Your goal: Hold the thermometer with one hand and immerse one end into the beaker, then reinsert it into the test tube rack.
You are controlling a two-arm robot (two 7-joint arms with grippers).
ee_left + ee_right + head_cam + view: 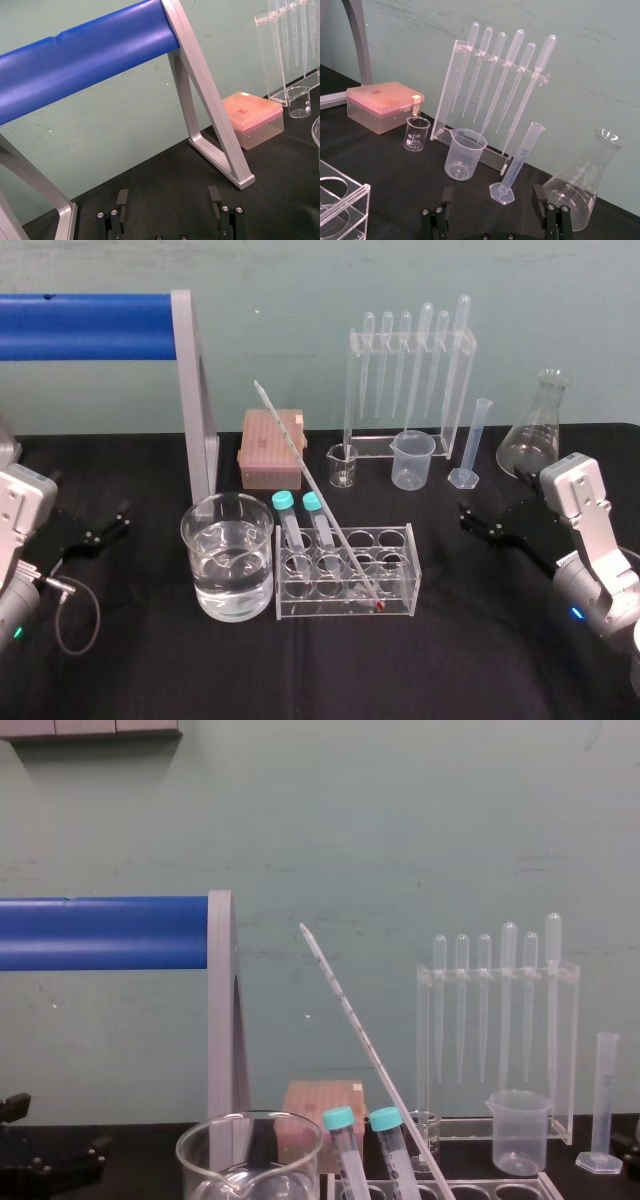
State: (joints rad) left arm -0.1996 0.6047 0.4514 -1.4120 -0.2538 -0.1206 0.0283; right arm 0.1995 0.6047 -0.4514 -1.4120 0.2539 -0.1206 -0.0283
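Thermometer (293, 450) is in neither gripper's hold: the left gripper (122, 517) has its fingers (122, 197) spread wide and empty, and the right gripper (472, 520) has its fingers (537, 194) spread the same way. Both grippers are low above the black desk (320, 670). The left one is at the desk's left side, well apart from the beaker (200, 550). The right one is at the right side, near the conical flask (535, 430) and apart from the test tube rack (396, 585). Between the two grippers the beaker, part full of clear liquid, stands just beside the rack's left end. The thermometer stands in the rack with its red-tipped lower end near the rack's front right. It leans steeply back and to the left, passing just beside two teal-capped tubes (283, 500) in the rack's left holes. Its upper end rises past the pink tip box (270, 445). Farther back, by the wall, stands the pipette stand (410, 370).
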